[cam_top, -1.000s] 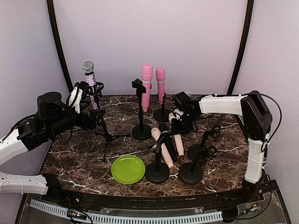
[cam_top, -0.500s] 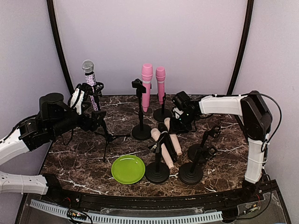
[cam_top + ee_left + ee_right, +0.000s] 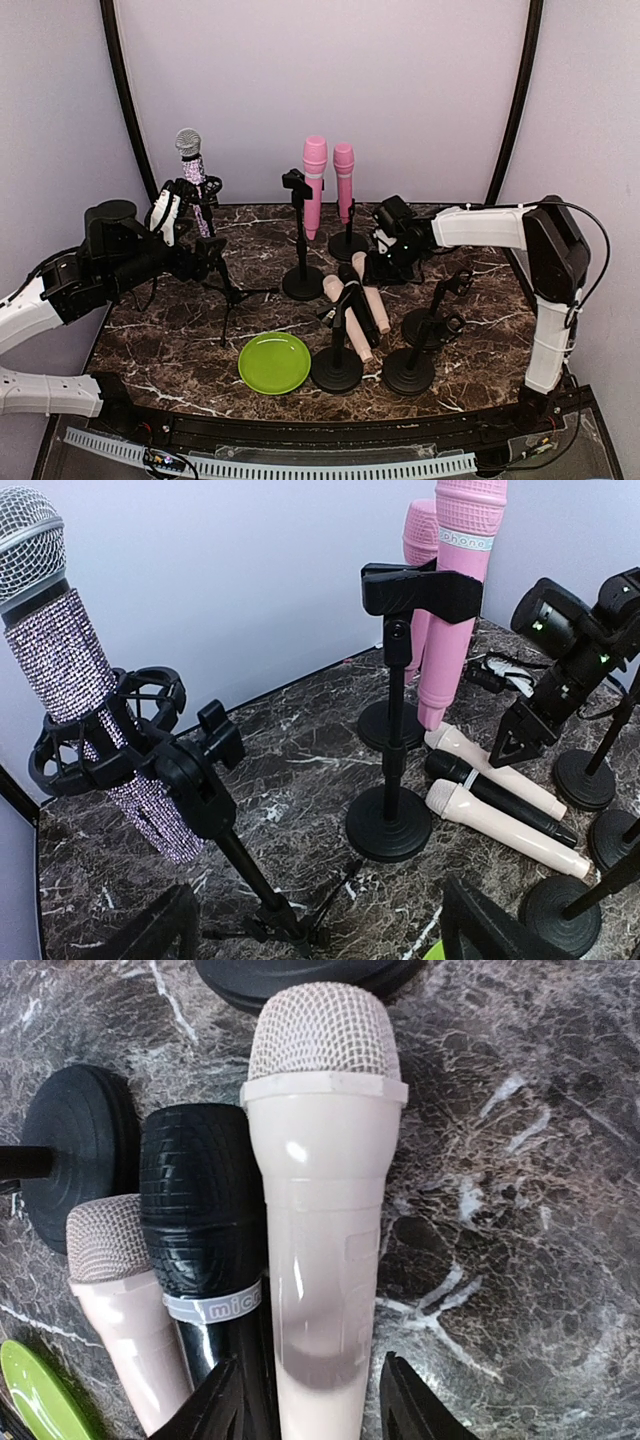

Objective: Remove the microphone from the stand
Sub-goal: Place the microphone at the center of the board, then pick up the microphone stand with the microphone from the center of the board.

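A glittery purple microphone (image 3: 193, 175) with a silver head sits tilted in the ring clip of a black tripod stand (image 3: 225, 285) at the left. It also fills the left of the left wrist view (image 3: 70, 670). My left gripper (image 3: 182, 205) is open beside it, its fingers (image 3: 150, 930) low and wide apart, holding nothing. My right gripper (image 3: 378, 265) is open, its jaws astride a cream microphone (image 3: 320, 1210) that lies on the marble with a gap at the right finger (image 3: 415, 1405). A black microphone (image 3: 200, 1220) and another cream one (image 3: 125, 1300) lie alongside.
Two pink microphones (image 3: 314, 185) (image 3: 343, 180) stand upright at the back centre, held in the clips of two round-based stands. More round-based stands (image 3: 336, 365) (image 3: 410, 365) (image 3: 430, 325) crowd the front right. A green plate (image 3: 274, 361) lies at the front.
My right gripper has widened around the cream microphone, which has shifted slightly left and now lies beside the black one. My left gripper has edged closer to the glittery microphone.
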Tool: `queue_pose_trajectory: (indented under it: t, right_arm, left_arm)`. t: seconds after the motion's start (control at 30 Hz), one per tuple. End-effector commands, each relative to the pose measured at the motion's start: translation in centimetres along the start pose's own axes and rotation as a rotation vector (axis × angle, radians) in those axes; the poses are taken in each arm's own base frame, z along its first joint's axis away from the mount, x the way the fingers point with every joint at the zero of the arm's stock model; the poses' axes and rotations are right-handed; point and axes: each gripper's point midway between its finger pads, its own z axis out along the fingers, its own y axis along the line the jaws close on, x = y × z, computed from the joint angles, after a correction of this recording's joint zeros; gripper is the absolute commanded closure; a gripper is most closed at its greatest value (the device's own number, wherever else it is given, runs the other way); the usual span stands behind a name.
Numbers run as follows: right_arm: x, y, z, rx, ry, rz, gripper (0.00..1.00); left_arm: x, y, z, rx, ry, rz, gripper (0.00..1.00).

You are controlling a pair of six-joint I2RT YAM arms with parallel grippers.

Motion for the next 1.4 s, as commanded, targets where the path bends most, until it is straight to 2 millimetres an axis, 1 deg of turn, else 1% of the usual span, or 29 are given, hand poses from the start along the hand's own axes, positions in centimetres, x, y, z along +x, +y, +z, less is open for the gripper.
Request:
queue_pose_trajectory:
  t: [0.0,0.1,0.23,0.3,0.37,0.43,0.57,0.7,0.8,0.87,1.0,1.13,1.37]
  right_arm:
    - [-4.2,2.4,-6.3,-0.068,-0.231,-0.059,0.48]
    - [-6.6,3.7,-10.5,-0.104,-0.377,-0.106,0.43]
    - [-10.1,5.8,-17.2,-0.156,-0.614,-0.165,0.34]
    - [-11.5,7.0,-20.2,-0.186,-0.733,-0.197,0.30]
    - [-12.6,8.1,-22.4,-0.210,-0.827,-0.227,0.28]
    - [-13.5,9.3,-23.6,-0.225,-0.886,-0.262,0.27]
    - [-14.8,11.4,-24.5,-0.195,-0.947,-0.325,0.27]
    - [-16.4,12.5,-25.2,-0.153,-1.007,-0.346,0.27]
    - [-17.3,13.2,-25.0,-0.126,-1.033,-0.351,0.28]
    - [-17.9,13.2,-24.2,-0.083,-1.040,-0.341,0.29]
    - [-19.2,12.1,-23.3,0.010,-1.081,-0.293,0.34]
    - [-20.2,12.0,-22.9,0.030,-1.119,-0.262,0.40]
    - [-21.3,12.4,-21.3,0.028,-1.138,-0.242,0.49]
  left_arm:
    - [0.0,0.8,-0.3,-0.036,-0.020,0.011,0.14]
    - [-0.2,0.9,-0.5,-0.040,-0.036,0.011,0.15]
    - [-0.2,0.9,-0.5,-0.041,-0.039,0.017,0.15]
    - [-0.1,0.9,-0.4,-0.041,-0.036,0.020,0.15]
    - [-0.1,0.8,-0.4,-0.040,-0.035,0.024,0.15]
    - [0.0,0.9,-0.3,-0.044,-0.032,0.027,0.15]
    - [0.2,0.9,-0.2,-0.049,-0.027,0.033,0.15]
    - [0.4,0.9,0.0,-0.047,-0.018,0.038,0.15]
    - [0.5,0.8,0.2,-0.048,-0.010,0.042,0.15]
    - [0.6,0.8,0.2,-0.048,-0.006,0.044,0.15]
    - [0.7,0.8,0.3,-0.048,-0.003,0.043,0.15]
    - [0.8,0.6,0.4,-0.041,0.001,0.042,0.15]
    - [1.1,0.5,0.7,-0.039,0.015,0.049,0.16]
